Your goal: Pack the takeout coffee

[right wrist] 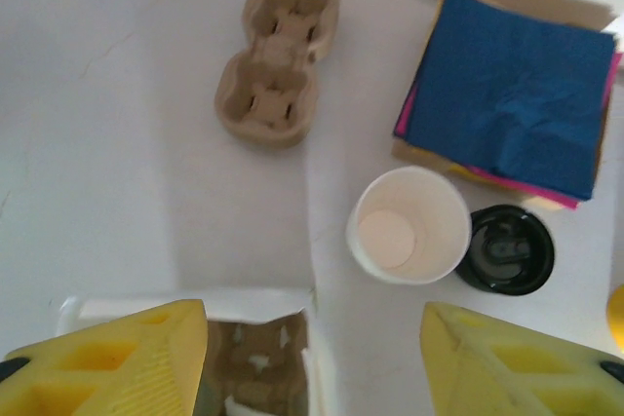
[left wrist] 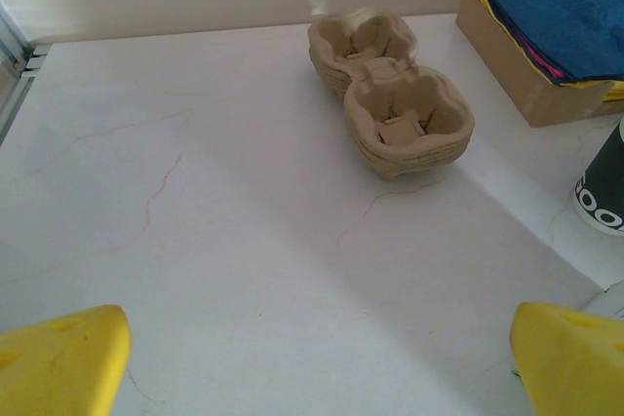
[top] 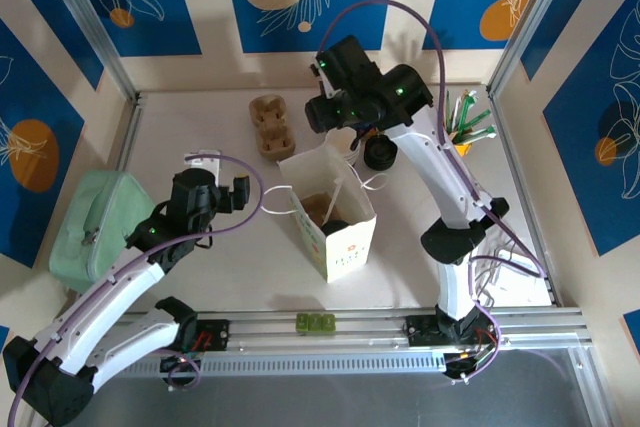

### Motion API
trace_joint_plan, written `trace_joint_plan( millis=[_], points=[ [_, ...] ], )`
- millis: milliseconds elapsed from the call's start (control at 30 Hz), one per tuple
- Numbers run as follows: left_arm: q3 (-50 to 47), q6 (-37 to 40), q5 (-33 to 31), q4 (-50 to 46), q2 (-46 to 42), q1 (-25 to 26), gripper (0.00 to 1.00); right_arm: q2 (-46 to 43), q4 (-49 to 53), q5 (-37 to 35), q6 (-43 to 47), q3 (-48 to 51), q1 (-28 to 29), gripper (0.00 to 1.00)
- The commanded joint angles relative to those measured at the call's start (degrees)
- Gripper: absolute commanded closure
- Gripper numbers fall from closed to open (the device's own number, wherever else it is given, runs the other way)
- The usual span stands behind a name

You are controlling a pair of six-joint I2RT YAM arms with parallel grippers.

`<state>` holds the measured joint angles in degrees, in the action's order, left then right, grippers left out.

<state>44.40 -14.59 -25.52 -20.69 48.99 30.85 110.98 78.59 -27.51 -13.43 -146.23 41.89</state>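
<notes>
A: What's largest around the right gripper (right wrist: 312,328)?
B: The white table (right wrist: 117,192). Next is the open paper bag (right wrist: 195,297), whose mouth sits between the two yellow fingers (right wrist: 117,362) near their base. They're spread wide and hold nothing.
A: And ahead of them?
B: Blue napkins (right wrist: 512,104) lie well ahead on the right-hand finger's side, and a pulp cup carrier (right wrist: 278,56) lies well ahead on the other side. The takeout coffee cup (right wrist: 409,226) stands upright and lidless just ahead of the right-hand finger. A black lid (right wrist: 505,250) is right beside it, on the outer side.
A: The left gripper (left wrist: 317,338)?
B: Also spread wide and empty, with bare table between its fingers. The carrier is well ahead of it.
</notes>
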Motion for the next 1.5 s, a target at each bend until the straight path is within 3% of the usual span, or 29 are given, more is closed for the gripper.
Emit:
trace_joint_plan(
  millis=[0,433,633,1467],
  points=[
    [2.17,0.43,-0.91,-0.71,-0.56,-0.71,0.01,-2.19,-4.87,-1.24,1.46,1.64,-3.01,0.39],
    [3.23,1.39,-2.30,-1.45,-1.80,-0.75,0.01,-1.23,-13.71,2.55,0.42,7.43,-17.92,0.36],
    [2.97,0.92,-2.54,-1.70,-1.81,-0.70,0.01,2.07,-18.13,4.12,0.17,8.46,-22.16,0.36],
    [4.46,-1.80,-3.23,-5.20,0.06,-0.71,0.01,25.83,-26.95,7.54,0.27,2.65,-25.67,0.32]
  ],
)
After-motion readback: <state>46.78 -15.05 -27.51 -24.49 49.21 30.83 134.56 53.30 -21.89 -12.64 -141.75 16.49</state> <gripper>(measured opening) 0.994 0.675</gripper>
